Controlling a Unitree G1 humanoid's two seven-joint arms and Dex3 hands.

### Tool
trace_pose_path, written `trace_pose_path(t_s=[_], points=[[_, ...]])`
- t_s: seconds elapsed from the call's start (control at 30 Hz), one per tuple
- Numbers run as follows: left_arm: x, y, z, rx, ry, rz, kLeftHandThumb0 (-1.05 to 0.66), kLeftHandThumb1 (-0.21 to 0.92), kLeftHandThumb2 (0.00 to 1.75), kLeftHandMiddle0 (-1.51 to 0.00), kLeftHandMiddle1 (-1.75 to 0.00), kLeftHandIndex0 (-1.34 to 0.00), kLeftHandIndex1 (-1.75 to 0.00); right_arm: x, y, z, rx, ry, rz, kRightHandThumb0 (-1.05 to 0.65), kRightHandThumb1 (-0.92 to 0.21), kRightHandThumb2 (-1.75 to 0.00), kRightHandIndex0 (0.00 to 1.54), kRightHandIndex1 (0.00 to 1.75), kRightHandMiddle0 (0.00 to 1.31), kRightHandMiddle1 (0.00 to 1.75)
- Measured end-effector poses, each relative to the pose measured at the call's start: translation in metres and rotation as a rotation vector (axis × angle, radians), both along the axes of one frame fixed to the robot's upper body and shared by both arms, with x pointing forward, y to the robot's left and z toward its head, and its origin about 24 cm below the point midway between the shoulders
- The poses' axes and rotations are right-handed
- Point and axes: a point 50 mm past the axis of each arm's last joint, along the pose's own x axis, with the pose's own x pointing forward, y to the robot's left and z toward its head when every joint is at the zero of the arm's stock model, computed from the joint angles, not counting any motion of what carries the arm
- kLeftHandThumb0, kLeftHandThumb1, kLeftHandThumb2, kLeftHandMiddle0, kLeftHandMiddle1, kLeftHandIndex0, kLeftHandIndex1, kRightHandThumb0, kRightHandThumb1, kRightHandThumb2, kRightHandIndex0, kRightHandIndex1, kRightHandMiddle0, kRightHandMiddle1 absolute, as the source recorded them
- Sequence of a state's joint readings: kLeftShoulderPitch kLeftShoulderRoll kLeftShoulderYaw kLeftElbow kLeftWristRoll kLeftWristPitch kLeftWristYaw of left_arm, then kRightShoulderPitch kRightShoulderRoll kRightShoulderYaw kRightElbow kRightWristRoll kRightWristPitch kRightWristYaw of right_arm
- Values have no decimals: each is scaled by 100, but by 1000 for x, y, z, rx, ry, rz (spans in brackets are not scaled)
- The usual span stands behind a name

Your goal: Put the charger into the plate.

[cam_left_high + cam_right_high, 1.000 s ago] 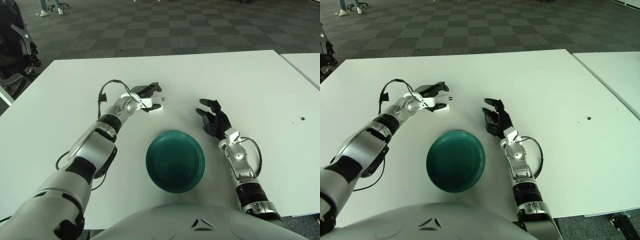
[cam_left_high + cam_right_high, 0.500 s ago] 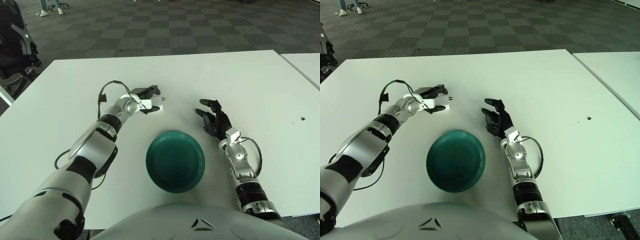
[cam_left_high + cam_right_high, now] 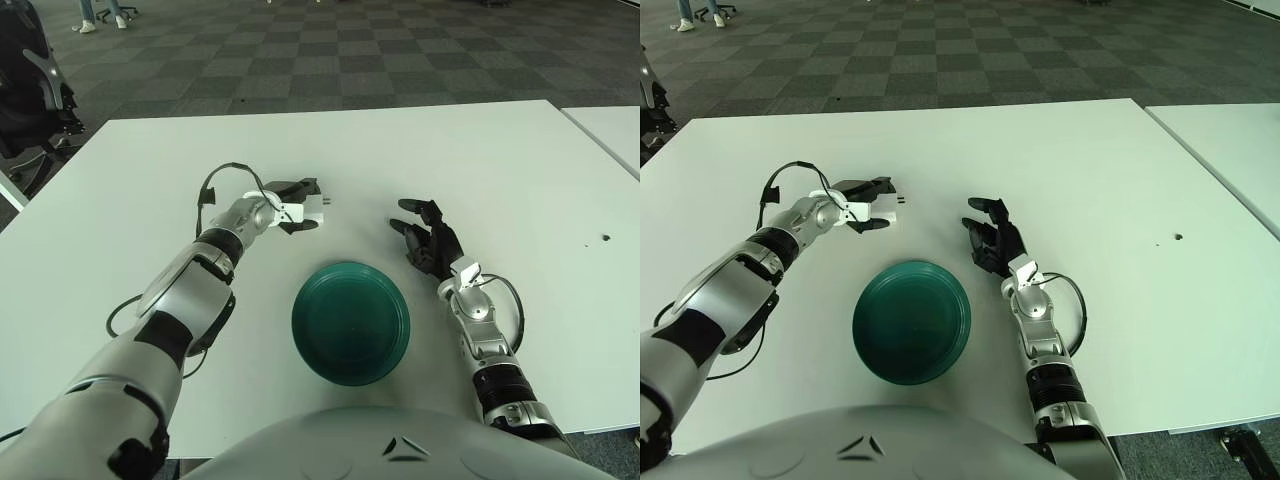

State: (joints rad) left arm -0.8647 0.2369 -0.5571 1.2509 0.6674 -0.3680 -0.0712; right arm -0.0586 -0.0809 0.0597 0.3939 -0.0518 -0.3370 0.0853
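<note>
**Charger between open fingers beyond the plate**

While the white desk [image 3: 520, 160] carried the green plate [image 3: 351, 322] near its front edge, the charger [image 3: 308, 208] was between the left hand's open fingers behind the plate; the right hand [image 3: 428, 240] was held open beside it.

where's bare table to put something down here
Free: the far strip of the table beyond both hands, and the wide right side past the right robot hand. Crowded: the middle, where the left robot hand is open around the charger just beyond the green plate.
</note>
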Motion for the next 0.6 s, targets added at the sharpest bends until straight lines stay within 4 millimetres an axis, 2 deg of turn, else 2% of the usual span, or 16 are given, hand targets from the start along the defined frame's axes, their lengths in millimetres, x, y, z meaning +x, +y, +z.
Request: trace_pose_path(t_s=[0.6], points=[[1, 4, 0, -23, 51, 27, -101, 92, 81, -36, -4, -7, -89, 0, 1, 0, -4, -2, 6, -54, -92, -67, 60, 17, 8, 101]])
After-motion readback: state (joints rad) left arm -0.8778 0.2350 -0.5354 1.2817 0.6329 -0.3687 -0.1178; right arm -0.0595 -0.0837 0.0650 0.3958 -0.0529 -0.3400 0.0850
